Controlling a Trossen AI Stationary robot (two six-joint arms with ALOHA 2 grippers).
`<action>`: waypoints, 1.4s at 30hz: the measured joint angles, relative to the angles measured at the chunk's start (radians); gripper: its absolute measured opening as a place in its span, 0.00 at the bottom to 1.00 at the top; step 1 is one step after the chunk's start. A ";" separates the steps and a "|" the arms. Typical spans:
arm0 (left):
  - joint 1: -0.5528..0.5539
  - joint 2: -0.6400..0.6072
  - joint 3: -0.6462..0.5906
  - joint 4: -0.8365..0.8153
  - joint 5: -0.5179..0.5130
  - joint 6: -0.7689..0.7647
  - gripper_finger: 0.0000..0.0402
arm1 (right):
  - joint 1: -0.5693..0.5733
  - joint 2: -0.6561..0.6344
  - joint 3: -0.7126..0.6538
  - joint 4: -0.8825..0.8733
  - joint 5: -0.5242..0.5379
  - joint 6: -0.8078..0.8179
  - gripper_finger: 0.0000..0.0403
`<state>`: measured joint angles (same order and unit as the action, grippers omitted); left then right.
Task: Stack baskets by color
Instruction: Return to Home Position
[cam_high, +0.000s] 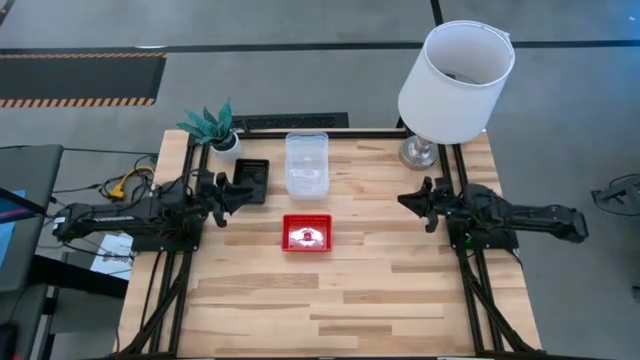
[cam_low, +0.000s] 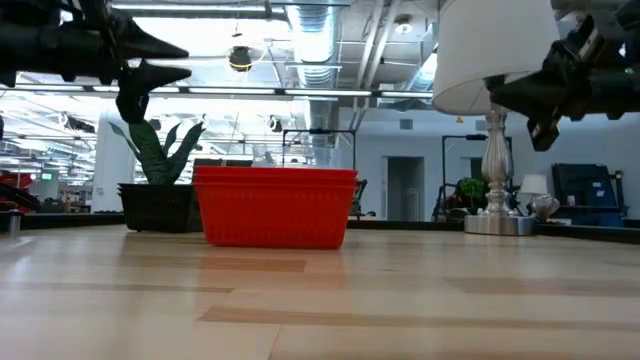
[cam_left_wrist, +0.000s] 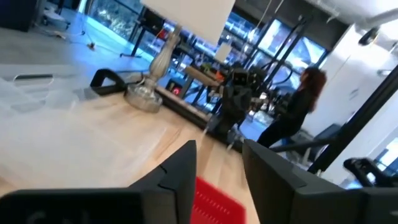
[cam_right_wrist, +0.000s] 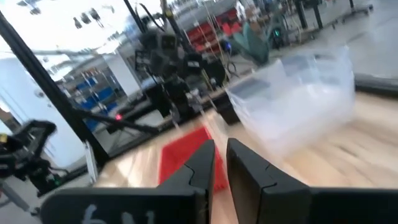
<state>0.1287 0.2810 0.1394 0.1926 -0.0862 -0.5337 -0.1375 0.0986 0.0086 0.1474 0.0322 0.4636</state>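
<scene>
A red mesh basket (cam_high: 307, 233) rests flat on the wooden table near its middle; in the low view its top (cam_low: 275, 176) shows more than one rim, nested. Behind it lie a clear basket (cam_high: 306, 163) and, to its left, a black basket (cam_high: 250, 180). My left gripper (cam_high: 238, 194) hangs level above the table beside the black basket, open, with nothing between its fingers (cam_left_wrist: 217, 168). My right gripper (cam_high: 410, 201) hangs level at the table's right side, pointing toward the baskets; a narrow gap shows between its fingers (cam_right_wrist: 221, 152), and nothing is in it.
A white-shaded lamp (cam_high: 455, 80) stands on its metal foot at the far right corner. A small green potted plant (cam_high: 215, 125) stands at the far left corner. The near half of the table (cam_high: 330, 310) is bare wood. A person (cam_left_wrist: 298, 106) stands in the room beyond.
</scene>
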 joint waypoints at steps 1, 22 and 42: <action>0.000 0.000 -0.007 -0.004 0.000 0.007 0.28 | 0.000 -0.015 0.000 -0.029 0.000 0.000 0.16; 0.000 0.000 -0.129 0.047 -0.001 0.119 0.00 | -0.022 -0.093 0.000 -0.136 -0.027 -0.334 0.16; 0.000 0.007 -0.130 -0.134 -0.102 0.355 0.02 | -0.022 -0.093 -0.001 -0.140 -0.032 -0.333 0.16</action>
<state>0.1287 0.2880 0.0090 0.0582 -0.1879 -0.1789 -0.1596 0.0059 0.0078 0.0078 -0.0002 0.1307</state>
